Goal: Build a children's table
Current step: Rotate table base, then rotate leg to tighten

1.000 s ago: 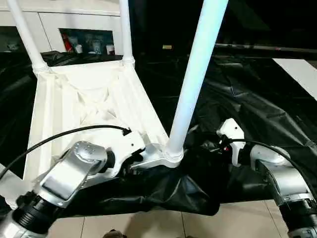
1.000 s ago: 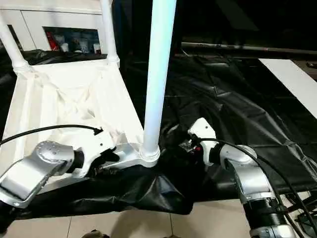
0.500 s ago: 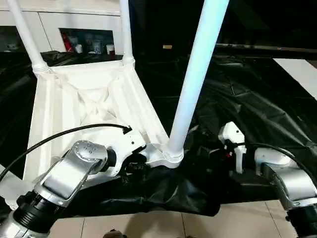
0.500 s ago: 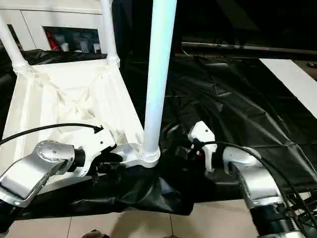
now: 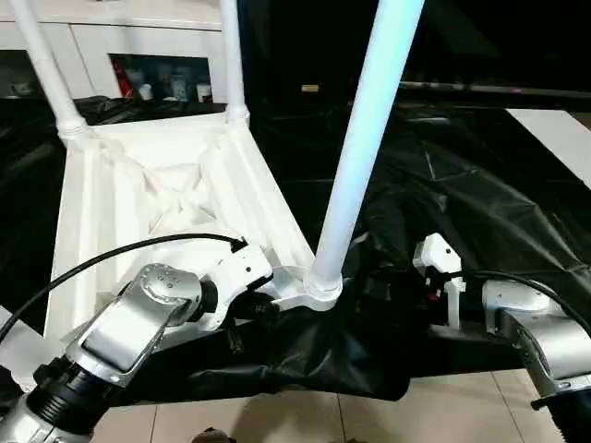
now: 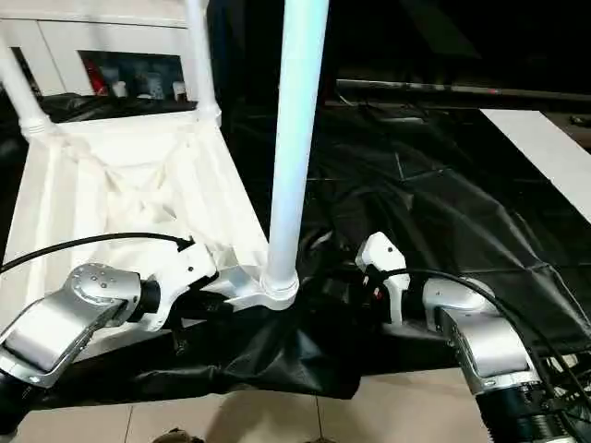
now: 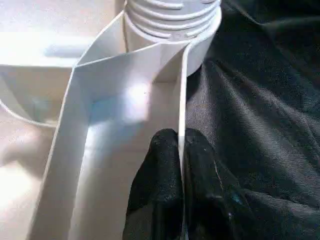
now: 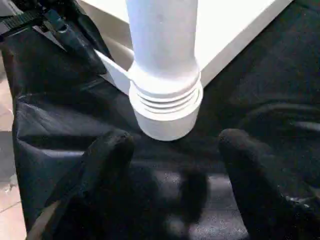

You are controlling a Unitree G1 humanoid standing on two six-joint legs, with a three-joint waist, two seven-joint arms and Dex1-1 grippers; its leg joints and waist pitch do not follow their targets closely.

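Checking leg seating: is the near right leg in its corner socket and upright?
In and upright. The leg rises straight from the tabletop corner socket; thread depth cannot be told.

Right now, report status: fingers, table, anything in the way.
Left gripper shut on tabletop rim beside near leg. Right gripper open, off the leg's socket. Four legs upright. Bunched black cloth under that corner.

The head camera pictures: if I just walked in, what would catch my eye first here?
Most likely the tall white leg rising from the near corner socket of the upturned tabletop, which lies on a black cloth. At that corner the left gripper is pinched on the tabletop's thin rim. The right gripper hangs open just beside the leg's base, touching nothing.
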